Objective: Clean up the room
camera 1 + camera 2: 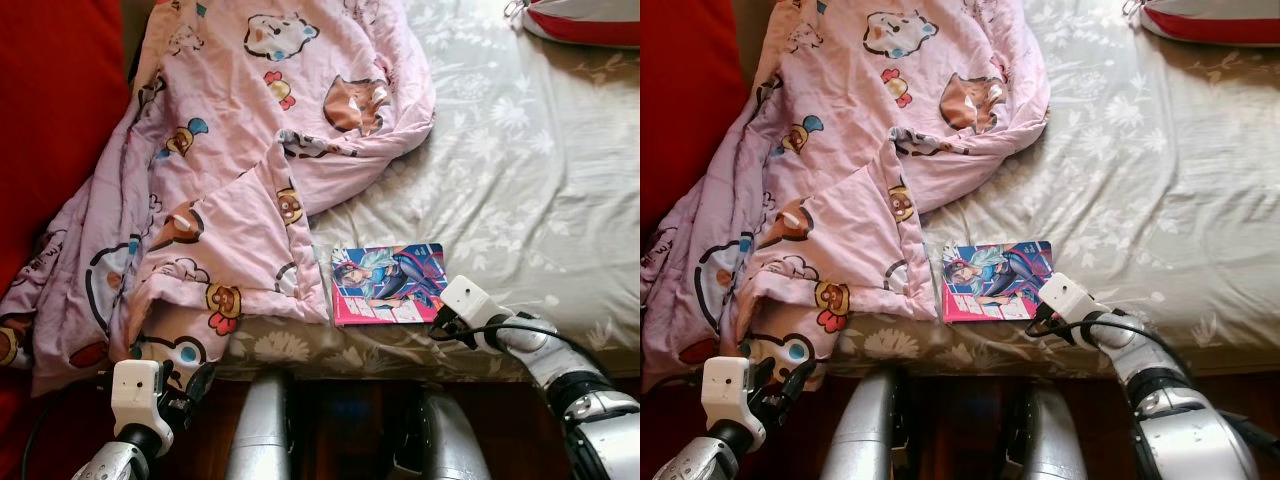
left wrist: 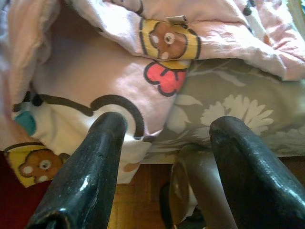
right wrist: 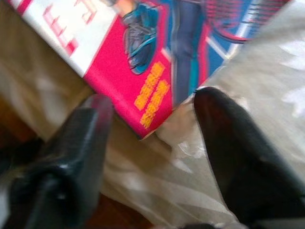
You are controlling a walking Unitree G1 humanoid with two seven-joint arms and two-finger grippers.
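Both hands work at the near edge of the bed. Right hand [image 3: 147, 138] sits at the near right corner of the thin pink-and-blue illustrated comic book [image 1: 388, 284], its two black fingers [image 3: 233, 157] spread apart on either side of that corner, one resting on the sheet beside the cover and the other below the book's edge; they are open and not closed on the book. Its white wrist block and silver arm reach in from the lower right. Left hand [image 2: 164, 143] hangs low at the near left, just off the bed's front edge, its fingers [image 2: 90, 167] also apart with nothing between them, pointing at the drooping hem of the pink cartoon-printed quilt [image 1: 220, 170].

That book lies flat on the grey floral bedsheet [image 1: 520, 170], close to the bed's near edge, roughly midway along it, with its left side just beside the quilt's folded edge. The quilt is crumpled over the left half of the bed, spilling over the near left corner toward the wooden floor [image 2: 128, 205].

A red surface [image 1: 50, 100] lies beyond the quilt along the left side. At the far right corner of the bed lies a red-and-white bag [image 1: 585, 22].
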